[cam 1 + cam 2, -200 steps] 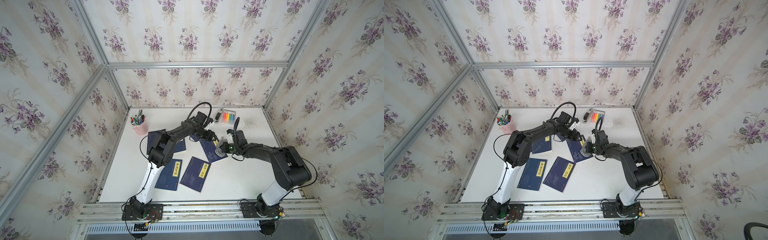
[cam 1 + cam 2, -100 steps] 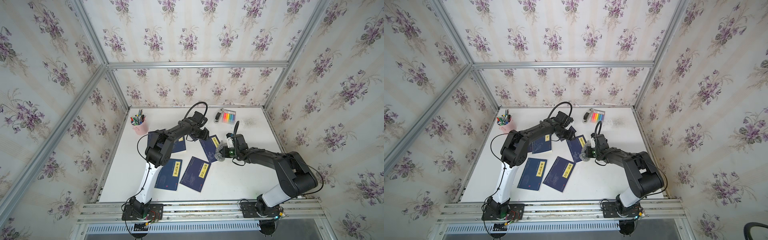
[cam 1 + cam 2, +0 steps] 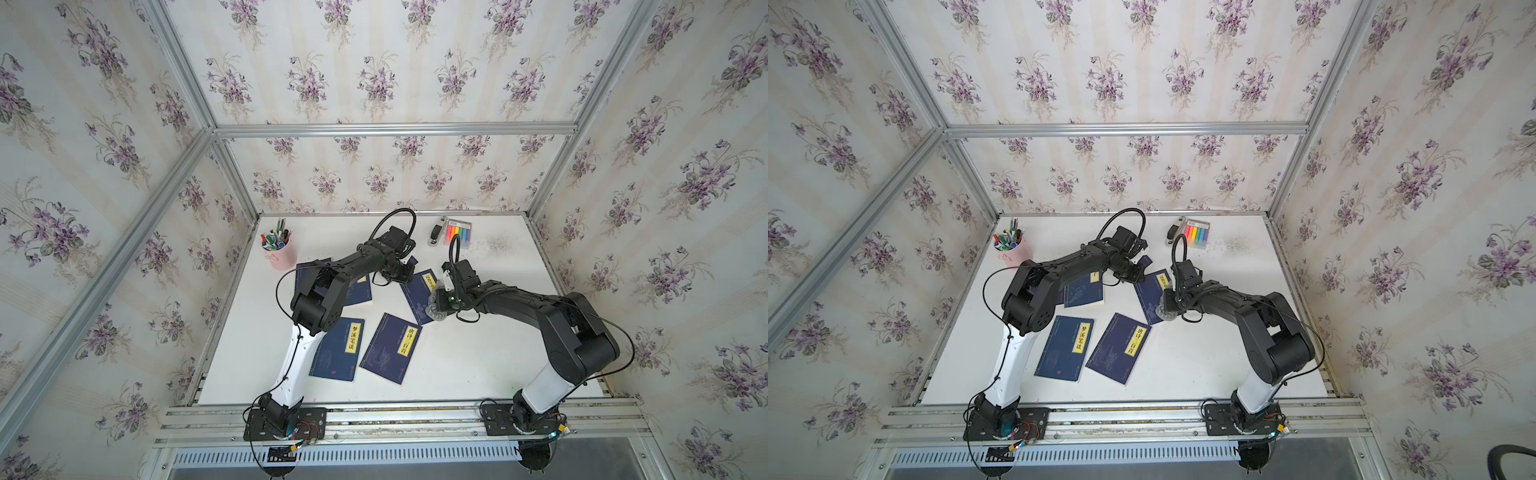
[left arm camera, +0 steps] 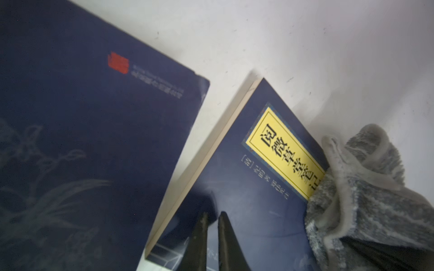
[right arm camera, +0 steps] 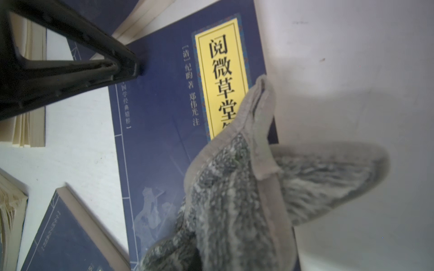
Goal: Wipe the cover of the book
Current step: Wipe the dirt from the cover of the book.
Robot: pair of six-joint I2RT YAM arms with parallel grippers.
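White table (image 3: 478, 365), a bit scuffed, boxed in by walls w/ purple-flower wallpaper (image 3: 374, 62) and alu frame bars (image 3: 395, 129).

Pink cup (image 3: 280, 257) at the far corner on the left arm's side, stuffed w/ pens (image 3: 276, 237). At the far edge lies a clear pack of coloured highlighters (image 3: 458, 230), w/ a small black item (image 3: 435, 235) just beside it.

Six navy books lie flat. The book (image 3: 417, 297) being worked sits around mid-table, skewed, btwn the two arms. It has a navy cover, a yellow title label w/ black characters, pale line art and cream page edges. The five other books (image 3: 336, 349) lie nearer the left arm.

The left gripper (image 4: 212, 218) has its jaws together, tips down on the cover by a far corner. The right gripper (image 3: 442, 301) is clamped on a grey fuzzy cloth (image 5: 234, 199), which lies over the label's near end and spills off the book's edge onto the table.
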